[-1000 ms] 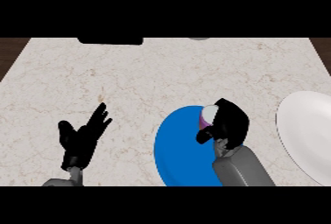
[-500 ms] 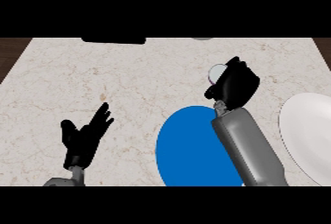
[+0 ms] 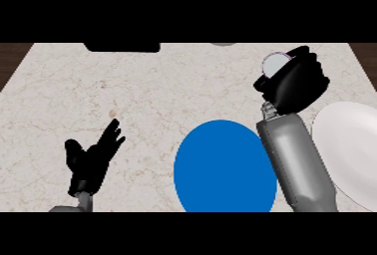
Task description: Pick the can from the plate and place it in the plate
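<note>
Right hand (image 3: pixel 294 84) is up toward the far right part of the tabletop (image 3: pixel 147 99), its black fingers curled round the can (image 3: pixel 275 63). Only the can's pale round end shows, peeking out at the upper left of the hand; the rest is hidden behind the fingers. The can is clear of both plates, held beyond the far edge of the blue plate (image 3: pixel 221 169) and beyond the white plate (image 3: pixel 353 144).

The grey forearm (image 3: pixel 294 159) runs up from the lower edge between the two plates, covering the blue plate's right rim and the white plate's left rim. The blue plate lies near the front middle, with nothing on the part I can see. The white plate is at the right edge, partly cut off.

Over at the lower left, the left hand (image 3: pixel 90 162) rests with fingers spread and pointing up, holding nothing. A black object (image 3: pixel 121 47) sits at the far edge.
</note>
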Controlling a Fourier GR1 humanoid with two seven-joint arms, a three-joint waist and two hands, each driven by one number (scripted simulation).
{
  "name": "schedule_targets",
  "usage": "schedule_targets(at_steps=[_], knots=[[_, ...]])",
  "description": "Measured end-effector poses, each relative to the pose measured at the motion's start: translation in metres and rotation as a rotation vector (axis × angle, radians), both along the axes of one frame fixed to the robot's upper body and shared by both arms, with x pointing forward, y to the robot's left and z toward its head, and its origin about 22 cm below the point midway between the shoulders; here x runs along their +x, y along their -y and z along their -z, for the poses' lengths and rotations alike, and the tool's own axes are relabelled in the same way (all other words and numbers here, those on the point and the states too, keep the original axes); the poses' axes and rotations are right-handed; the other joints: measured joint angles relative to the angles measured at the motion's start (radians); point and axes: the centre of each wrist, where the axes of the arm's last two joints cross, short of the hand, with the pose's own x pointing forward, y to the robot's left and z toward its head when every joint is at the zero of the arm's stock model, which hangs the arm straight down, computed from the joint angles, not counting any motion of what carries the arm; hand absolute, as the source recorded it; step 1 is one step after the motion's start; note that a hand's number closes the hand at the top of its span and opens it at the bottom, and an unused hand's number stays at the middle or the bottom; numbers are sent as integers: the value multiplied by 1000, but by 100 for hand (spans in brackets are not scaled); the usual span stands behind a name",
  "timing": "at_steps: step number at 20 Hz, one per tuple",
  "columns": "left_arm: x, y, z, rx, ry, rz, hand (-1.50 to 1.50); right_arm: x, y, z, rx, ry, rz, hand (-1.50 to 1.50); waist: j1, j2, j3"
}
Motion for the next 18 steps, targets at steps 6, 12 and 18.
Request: schedule_targets(at_steps=[6,12,18], knots=[[-3,-4,0,-1,-3,-14,0,-13,35,10,-6,137,86,150,-16,-3,1],[-4,-8,-1,-1,-5,-21,0,-31,87,36,-52,193,226,150,-25,-3,0],[-4,-9,0,-3,-3,-27,0,-55,152,60,-44,255,340,150,-29,-4,0]])
